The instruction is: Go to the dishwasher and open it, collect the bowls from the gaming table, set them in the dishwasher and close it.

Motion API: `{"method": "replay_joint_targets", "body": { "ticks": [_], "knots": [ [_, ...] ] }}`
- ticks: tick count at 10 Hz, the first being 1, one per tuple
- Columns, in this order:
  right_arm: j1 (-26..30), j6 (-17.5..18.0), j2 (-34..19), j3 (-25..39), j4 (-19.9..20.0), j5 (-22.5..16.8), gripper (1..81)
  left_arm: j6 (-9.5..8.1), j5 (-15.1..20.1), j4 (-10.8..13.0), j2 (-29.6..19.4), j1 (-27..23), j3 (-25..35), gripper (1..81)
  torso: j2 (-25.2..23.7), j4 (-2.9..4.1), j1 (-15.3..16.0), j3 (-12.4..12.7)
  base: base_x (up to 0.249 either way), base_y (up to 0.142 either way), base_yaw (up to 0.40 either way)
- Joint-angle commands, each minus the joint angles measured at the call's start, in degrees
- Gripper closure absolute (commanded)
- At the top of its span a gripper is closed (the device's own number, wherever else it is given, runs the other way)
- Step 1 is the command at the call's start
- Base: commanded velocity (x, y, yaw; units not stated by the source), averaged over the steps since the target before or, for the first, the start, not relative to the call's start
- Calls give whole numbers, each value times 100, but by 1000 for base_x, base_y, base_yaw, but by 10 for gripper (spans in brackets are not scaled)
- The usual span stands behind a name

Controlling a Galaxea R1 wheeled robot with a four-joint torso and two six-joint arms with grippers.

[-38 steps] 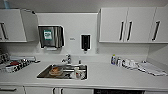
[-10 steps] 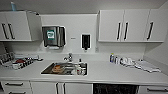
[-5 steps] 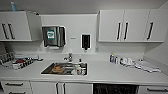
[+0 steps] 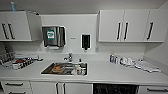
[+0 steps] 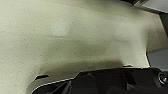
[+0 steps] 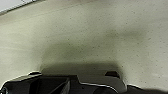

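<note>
Whether either gripper is spread or pinched I cannot tell; driving up seems underway, the dishwasher (image 4: 115, 88) dark under the counter (image 4: 120, 73), right of the sink (image 4: 65, 69), needing closer approach.

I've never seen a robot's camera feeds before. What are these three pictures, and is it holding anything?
The wide picture comes from a camera high on a wheeled two-armed robot. It faces a kitchenette: a white counter, a steel sink with dishes inside, a dish rack, bottles, and white wall cabinets. The dark panel under the counter is the dishwasher. The other two pictures come from cameras on each wrist, looking down at a speckled floor; the dark shape along the edge is the robot's own hardware. I cannot see anything held.
</note>
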Motion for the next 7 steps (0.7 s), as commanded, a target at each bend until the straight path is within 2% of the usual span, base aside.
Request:
{"method": "replay_joint_targets", "body": {
  "ticks": [1, 3, 7],
  "knots": [
    [375, -110, 234, -500, 34, -263, 10, 2, 240, -25, -47, -358, -21, 10, 573, 0, -369, 0, 0, 0, 0],
    [384, -110, 235, -492, 26, -263, 10, 2, 240, -16, -47, -340, -21, 10, 647, 0, -420, 0, 0, 0, 0],
    [367, -110, 252, -484, -1, -263, 10, 2, 240, 2, -30, -349, -30, 10, 1412, 0, -910, 0, 0, 0, 0]
  ]
}}
